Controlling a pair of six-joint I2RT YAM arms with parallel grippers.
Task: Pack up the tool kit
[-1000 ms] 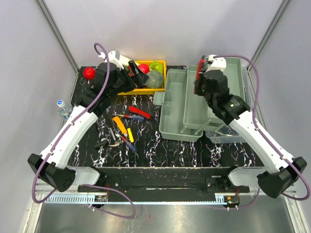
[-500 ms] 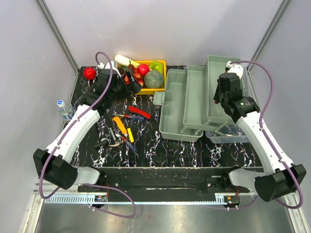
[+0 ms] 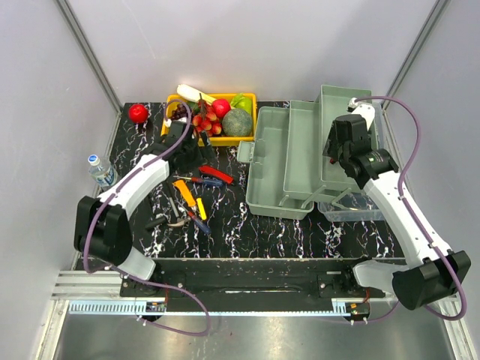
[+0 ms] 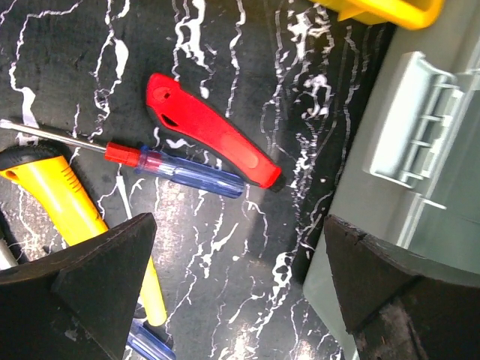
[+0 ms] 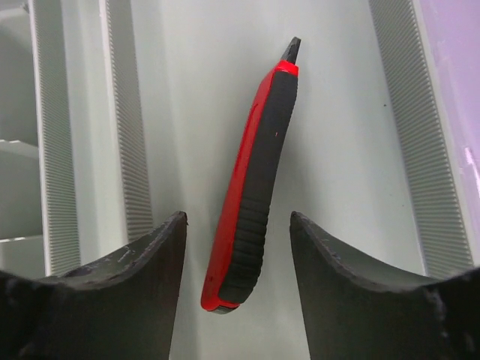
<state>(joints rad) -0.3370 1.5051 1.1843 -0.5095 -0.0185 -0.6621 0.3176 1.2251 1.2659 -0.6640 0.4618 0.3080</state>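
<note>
The right gripper (image 5: 238,219) hangs over the toolbox (image 3: 289,169), its jaws parted and clasping nothing. Directly between its fingers (image 5: 150,255) lies a red-and-black-handled tool (image 5: 251,187). A sliver of grey shows on each side of it, so neither finger touches it. Its butt end sits nearest the wrist and its dark tip points away, leaning slightly to one side. Beneath it is the pale grey compartment floor (image 5: 337,150) of the toolbox. Farther out, on both sides of the fingers, run ribbed strips (image 5: 124,112).

The left gripper (image 4: 238,225) hovers low over the black marbled table (image 4: 300,90), its jaws spread wide and empty. Just ahead of the gap lies a blue-handled screwdriver (image 4: 191,171) with a red collar, its shaft running off past the finger on the left of the wrist view. A yellow-handled tool (image 4: 64,199) passes beside that same finger. Just beyond the screwdriver lies a red-handled knife (image 4: 210,131), their near ends close together. By the other finger stands the toolbox's outer wall with a latch (image 4: 409,124). Farthest ahead is the corner of a yellow tray (image 4: 382,9). Behind the gripper, toward the arm's base, lie other small tools (image 3: 184,210).
</note>
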